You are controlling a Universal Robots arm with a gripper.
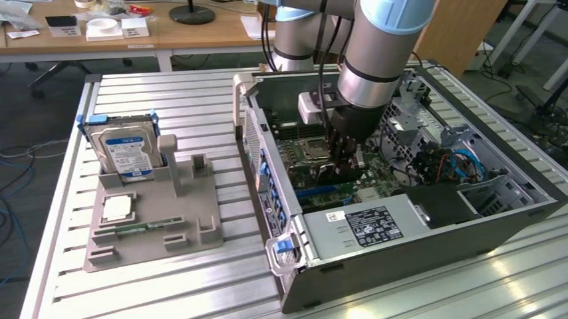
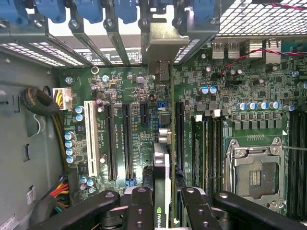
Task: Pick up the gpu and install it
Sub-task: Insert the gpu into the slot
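One arm point(image 1: 377, 53), one gripper point(image 2: 165, 192), one gpu point(image 2: 160, 160). One open case point(image 1: 400, 272), one white slot point(image 2: 90, 139) inside, one processor socket point(image 2: 254, 177). One tray point(image 1: 191, 212): one hard drive point(image 1: 124, 149), one loose processor point(image 1: 117, 208), one memory stick point(image 1: 142, 228).

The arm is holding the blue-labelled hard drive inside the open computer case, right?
Not quite. The wrist view shows the end effector holding the gpu inside the computer case. The hard drive stands in the grey holder outside the case.
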